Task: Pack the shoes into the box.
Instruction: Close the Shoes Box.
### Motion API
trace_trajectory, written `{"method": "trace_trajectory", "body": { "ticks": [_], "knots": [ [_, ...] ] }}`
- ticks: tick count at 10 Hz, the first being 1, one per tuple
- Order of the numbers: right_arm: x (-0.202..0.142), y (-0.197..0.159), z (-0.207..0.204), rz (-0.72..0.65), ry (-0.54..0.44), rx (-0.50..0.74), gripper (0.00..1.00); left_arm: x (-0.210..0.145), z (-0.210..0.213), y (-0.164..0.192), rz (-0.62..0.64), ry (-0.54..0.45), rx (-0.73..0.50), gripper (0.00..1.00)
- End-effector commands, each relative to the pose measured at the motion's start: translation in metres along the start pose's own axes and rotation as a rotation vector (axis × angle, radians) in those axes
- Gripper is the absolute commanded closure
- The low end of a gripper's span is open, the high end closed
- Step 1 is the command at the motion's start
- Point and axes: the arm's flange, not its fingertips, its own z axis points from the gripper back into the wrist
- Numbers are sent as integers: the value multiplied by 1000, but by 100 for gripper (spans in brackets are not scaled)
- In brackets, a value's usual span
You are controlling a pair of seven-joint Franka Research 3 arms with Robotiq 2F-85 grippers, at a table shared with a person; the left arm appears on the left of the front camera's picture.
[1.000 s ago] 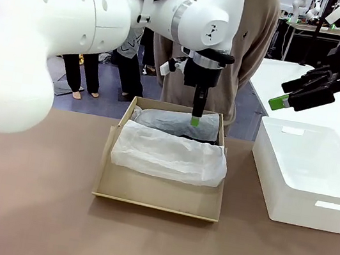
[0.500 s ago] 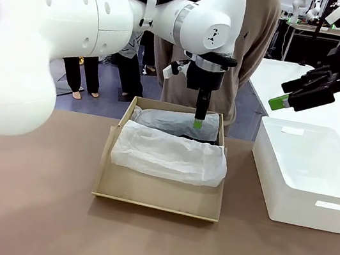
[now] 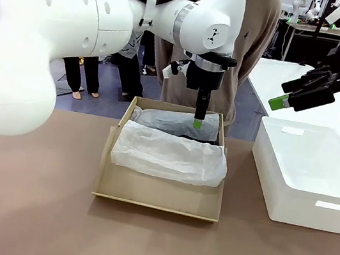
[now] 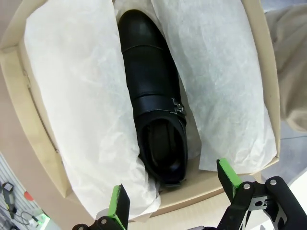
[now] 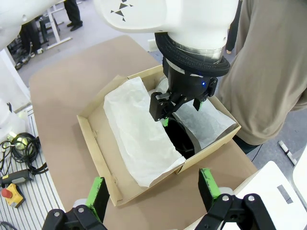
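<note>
The shoe (image 4: 156, 110) lies sole-down in the far half of the box (image 3: 146, 196), nested between folds of tissue paper (image 4: 86, 96). The polished leather looks stiff, slick and fairly light, so I'd grip across the heel collar. Whether the tissue hides a second shoe I cannot tell. My left gripper (image 4: 173, 184) hangs spread above the heel, empty. My right gripper (image 5: 152, 186) is spread too, raised near the white bin (image 3: 301, 200).

A white bin (image 3: 288, 198) sits on the brown table (image 3: 28, 208); a tan-sweatered person (image 3: 258, 38) stands beyond.
</note>
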Motion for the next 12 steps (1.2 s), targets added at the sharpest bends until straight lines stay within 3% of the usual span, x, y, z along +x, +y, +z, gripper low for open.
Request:
{"method": "trace_trajectory", "body": {
  "ticks": [1, 3, 5, 10, 12],
  "knots": [
    [1, -2, 0, 12, -18, 12, 0, 1, 12, 10, -187, -18, -26, 0],
    [1, -2, 0, 12, -18, 12, 0, 32, 31, 18, -376, 9, -13, 0],
    [1, -2, 0, 12, -18, 12, 0, 71, 49, 27, -529, -30, 26, 0],
    [1, -2, 0, 12, -18, 12, 0, 166, 79, 46, -1104, 58, 39, 0],
    [1, -2, 0, 12, -18, 12, 0, 191, 79, 48, -1253, 73, 78, 0]
  ]
}}
